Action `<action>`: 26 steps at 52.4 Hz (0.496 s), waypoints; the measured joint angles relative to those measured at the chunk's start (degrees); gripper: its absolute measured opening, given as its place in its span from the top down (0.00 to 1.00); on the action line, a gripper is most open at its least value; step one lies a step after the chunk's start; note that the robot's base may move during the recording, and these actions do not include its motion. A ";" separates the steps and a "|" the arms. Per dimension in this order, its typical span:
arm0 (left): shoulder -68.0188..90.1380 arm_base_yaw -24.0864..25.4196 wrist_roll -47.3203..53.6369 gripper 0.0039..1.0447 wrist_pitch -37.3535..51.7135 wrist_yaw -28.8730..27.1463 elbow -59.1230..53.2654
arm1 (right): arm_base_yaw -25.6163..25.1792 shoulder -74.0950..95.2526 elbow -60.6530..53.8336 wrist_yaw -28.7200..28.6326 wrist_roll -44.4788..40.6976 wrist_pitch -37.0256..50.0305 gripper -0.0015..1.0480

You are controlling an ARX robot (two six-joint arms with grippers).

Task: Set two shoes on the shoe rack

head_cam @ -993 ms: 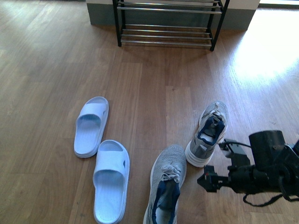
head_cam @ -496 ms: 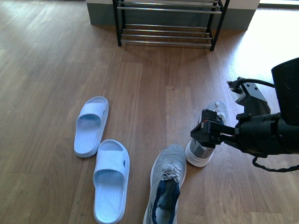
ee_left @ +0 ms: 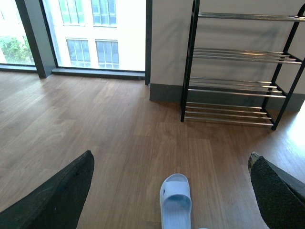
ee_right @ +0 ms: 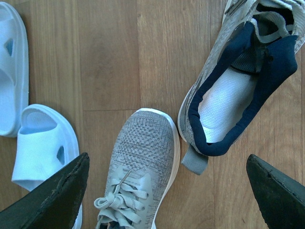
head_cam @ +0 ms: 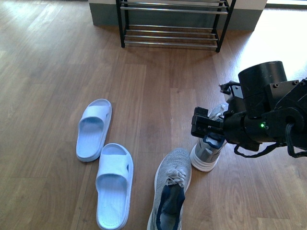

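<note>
**Right claw spread wide above the two sneakers, both on the floor**

The right claw (head_cam: 201,128) hangs over the farther sneaker (head_cam: 206,155) with its fingers (ee_right: 55,198) spread far apart, gripping nothing. In the front view the claw and its arm cover the middle of that sneaker, so only the white-soled heel end and a bit of the toe show. The right wrist view looks straight down. There the heel of the farther sneaker (ee_right: 224,102), with its navy collar and grey pull tab, lies in the span between the two fingers, nearer to one of them. The toe of the nearer sneaker (ee_right: 143,152) lies in that span as well, just beside the heel. No finger meets either sneaker in that view. How high the claw is above them cannot be told.

Both sneakers rest on the wooden floor (head_cam: 163,96), toes towards the shoe rack (head_cam: 172,36), which stands well apart from them against the wall. The nearer sneaker (head_cam: 171,184) lies closer to the robot, its toe just beside the heel of the farther one.

A pair of pale blue slippers (head_cam: 93,129) lies on the floor to the left of the sneakers.

The left claw (ee_left: 170,157) is spread wide too and holds nothing. Its wrist view looks across the floor to the shoe rack (ee_left: 238,86), whose shelves carry nothing, with one slipper (ee_left: 176,200) between the fingers.
</note>
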 joint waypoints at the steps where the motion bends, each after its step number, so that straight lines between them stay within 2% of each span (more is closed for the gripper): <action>1: 0.00 0.00 0.00 0.09 0.00 -0.02 0.00 | -0.07 0.96 0.90 0.02 0.00 -0.11 0.09; 14: 0.00 0.00 0.00 0.09 0.00 0.00 0.00 | -1.25 7.48 8.41 0.59 -0.44 -2.47 0.09; 26: 0.00 0.00 0.00 0.09 0.00 0.00 0.00 | -4.63 12.92 15.74 0.90 -1.88 -4.98 0.09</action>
